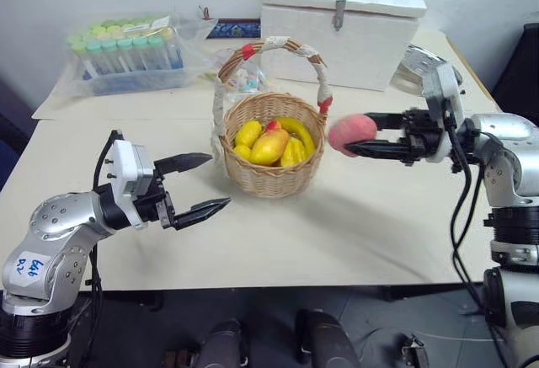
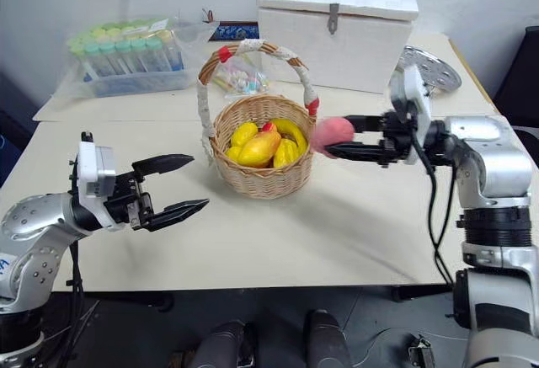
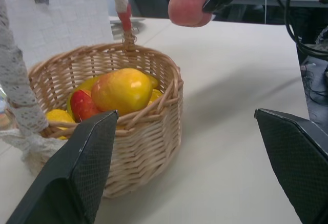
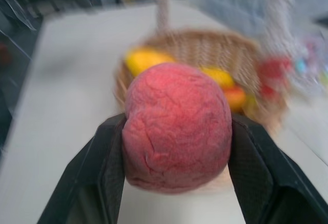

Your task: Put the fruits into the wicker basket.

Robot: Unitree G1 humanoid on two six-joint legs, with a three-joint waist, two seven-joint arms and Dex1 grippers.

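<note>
With the right end effector (image 1: 364, 138) clamped on the peach (image 1: 351, 133) just beside the wicker basket (image 1: 271, 159), lift over rim, clear handle, release inside w/ mango (image 1: 270, 145); left end effector (image 1: 202, 185) spread, idle.

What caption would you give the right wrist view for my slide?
Right gripper clamps the pink-red peach between its black fingers, with the fruit-filled wicker basket on the table just beyond.

even, soft indoor light, faint shadow on the table (image 1: 354, 233) under the right gripper (image 1: 358, 132), basket (image 4: 205, 55) beyond its fingers smeared by blur, peach (image 4: 177, 126) sharper
</note>
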